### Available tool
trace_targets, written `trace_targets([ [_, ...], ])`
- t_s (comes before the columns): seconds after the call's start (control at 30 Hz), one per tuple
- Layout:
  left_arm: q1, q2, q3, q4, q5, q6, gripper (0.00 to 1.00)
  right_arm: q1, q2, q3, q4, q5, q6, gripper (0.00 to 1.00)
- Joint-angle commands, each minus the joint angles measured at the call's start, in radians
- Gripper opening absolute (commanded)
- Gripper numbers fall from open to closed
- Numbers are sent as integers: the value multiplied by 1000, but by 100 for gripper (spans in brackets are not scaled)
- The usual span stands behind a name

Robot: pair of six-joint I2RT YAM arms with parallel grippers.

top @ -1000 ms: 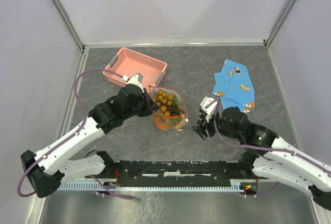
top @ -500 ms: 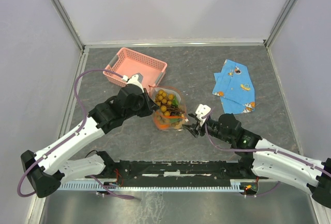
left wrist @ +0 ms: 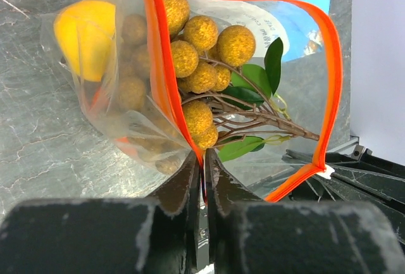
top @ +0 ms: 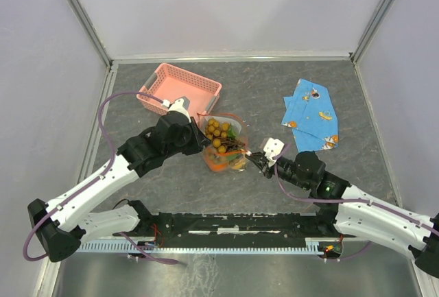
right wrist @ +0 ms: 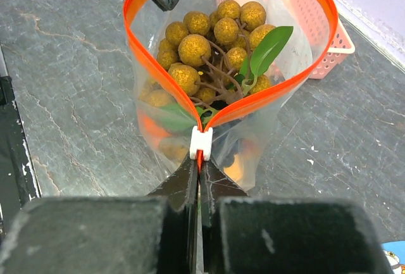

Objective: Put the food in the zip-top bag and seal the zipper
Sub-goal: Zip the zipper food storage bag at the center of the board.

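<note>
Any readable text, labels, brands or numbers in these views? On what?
No text can be read in any view.
zip-top bag: faint dark print on a pale patch of its far wall, too small and blurred to read.
blue cloth: cartoon pictures only, no legible words.
pink basket: no markings visible.

light: bright, even, from overhead | shadows: faint, soft | glare: mild sheen on bag (left wrist: pixel 101 122) | focus: top view sharp, wrist views' near edge blurred
</note>
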Motion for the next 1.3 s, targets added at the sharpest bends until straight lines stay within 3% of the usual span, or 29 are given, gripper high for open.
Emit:
trace_targets([
  [0.0,1,-7,88,27,-32,71,16,-4,-17,65,-28,-5,-25,2],
  [0.27,1,-16,206,34,17,459,52,-4,-52,136,-150,7,-93,2],
  [0.57,1,34,199,253,422,878,74,-4,-47,190,-223,13,-164,2],
  [0.8,1,131,251,262,648,1122,77,-6,-21,206,-220,24,-175,2],
  [1.03,-1,134,158,297,861,1424,73,-6,-8,227,-232,29,-176,2],
  [1.27,-16,192,175,293,953,1549,61,-6,-13,237,-245,30,-170,2],
])
